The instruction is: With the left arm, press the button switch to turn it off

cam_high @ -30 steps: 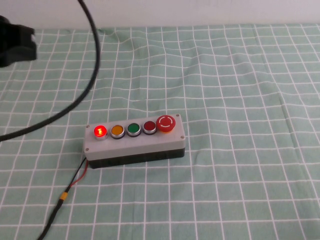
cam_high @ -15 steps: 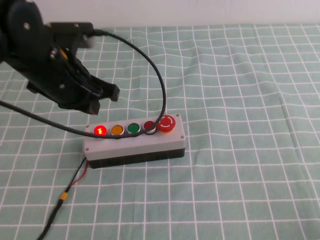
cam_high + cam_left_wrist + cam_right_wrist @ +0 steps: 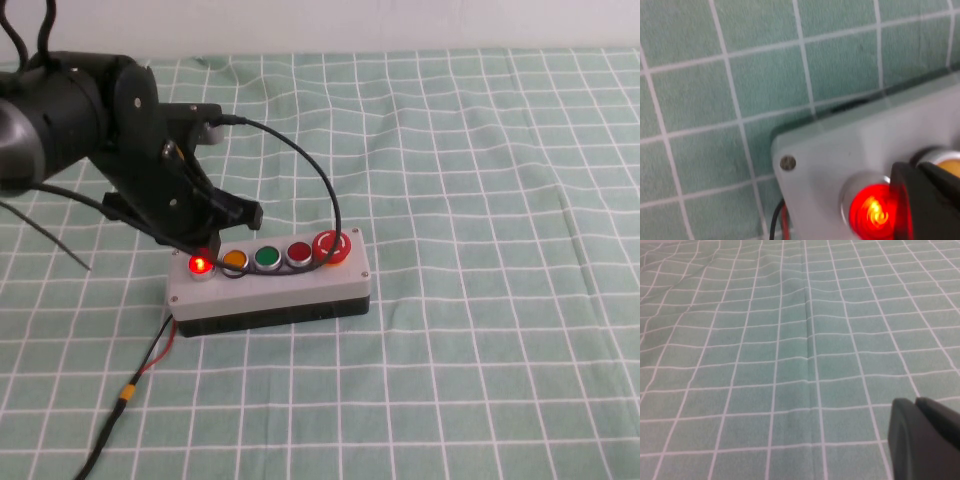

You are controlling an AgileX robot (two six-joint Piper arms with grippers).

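Observation:
The button switch (image 3: 200, 264) is a small round red button with a silver rim, glowing, at the left end of the grey box (image 3: 290, 285), next to the orange button (image 3: 234, 260). My left arm (image 3: 110, 130) reaches over that end. My left gripper (image 3: 206, 247) is shut, its tip just above the glowing button. In the left wrist view the shut left gripper (image 3: 918, 175) covers the edge of the lit button switch (image 3: 871, 212) on the orange button's side. My right gripper (image 3: 916, 405) is shut and empty over bare cloth, out of the high view.
The box also carries a green button (image 3: 266, 257), a darker red button (image 3: 299, 252) and a large red mushroom stop button (image 3: 332, 246). A black cable loop (image 3: 320, 185) hangs over the box. Red and black wires (image 3: 150, 360) run from its left end across the green checked cloth (image 3: 480, 200).
My left arm has swung in from the back left and come down over the box's left end, right to the red button. The button still glows.

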